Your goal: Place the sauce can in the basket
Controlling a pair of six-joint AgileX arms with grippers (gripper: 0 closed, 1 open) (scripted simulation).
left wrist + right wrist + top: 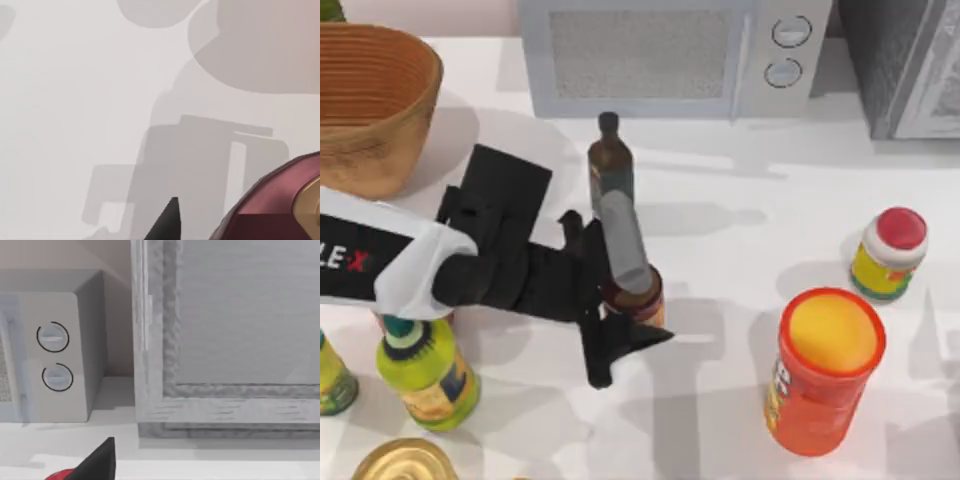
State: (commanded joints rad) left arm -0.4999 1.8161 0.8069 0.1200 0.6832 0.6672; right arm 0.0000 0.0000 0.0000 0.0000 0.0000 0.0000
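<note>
Sauce can (638,290), a small short tin with a dark maroon top and an orange-brown label, sits at the centre of the top view, partly covered by the left arm's black two-finger gripper (625,290). One long grey-faced finger (623,243) lies across the can's far side, and a dark pointed finger juts out on its near side, toward the lower middle of the frame. The jaws straddle the can, it appears, so a squeeze would trap it between them. Whether they already press on it or still stand slightly apart, I cannot tell. In the left wrist view the can's maroon top fills the lower right corner, with a black fingertip (167,222) just beside it over white table (75,100).

A large round light brown wicker basket (370,105) stands at the upper left of the top view, well apart from the can, so the can must be lifted and carried back that way. A dark brown glass bottle (610,160) stands just behind the gripper and could be knocked. A tall orange canister with a yellow lid (825,370) stands at the lower right.

The right arm looks toward a grey microwave (55,355).
</note>
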